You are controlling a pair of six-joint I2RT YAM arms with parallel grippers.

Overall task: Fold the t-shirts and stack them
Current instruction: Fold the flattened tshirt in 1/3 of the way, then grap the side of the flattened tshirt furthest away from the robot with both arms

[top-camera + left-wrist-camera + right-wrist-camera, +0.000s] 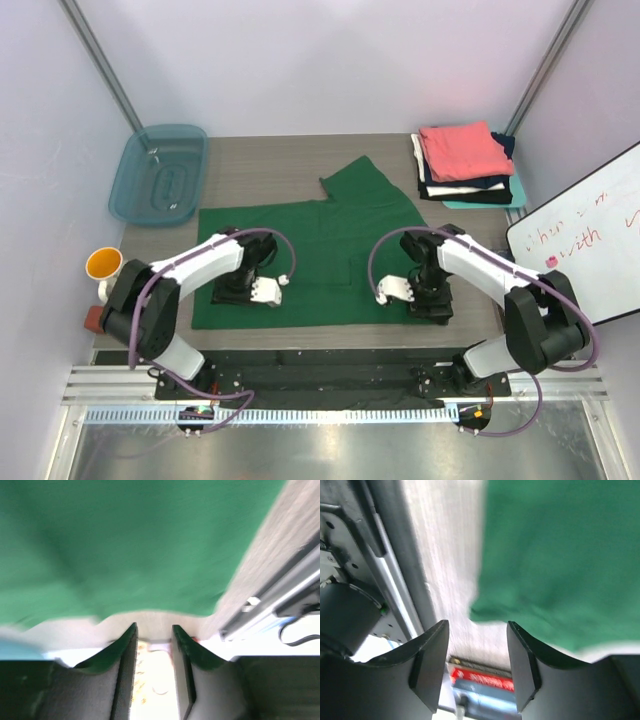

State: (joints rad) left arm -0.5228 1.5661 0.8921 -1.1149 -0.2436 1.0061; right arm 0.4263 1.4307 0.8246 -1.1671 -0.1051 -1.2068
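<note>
Mostly blurred wrist views: L tool (154,630) narrow gap, R tool (477,627) wider, both empty by green t-shirt (300,255).

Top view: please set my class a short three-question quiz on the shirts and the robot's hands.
1. Pick one: which colour tops the stack? A white, B coral-pink, C teal.
2. Fill in: the right hand, near the green shirt, is ____ (open/shut).
3. True or false: the green shirt lies on top of the stack.
Key: 1 B; 2 open; 3 false.
</note>
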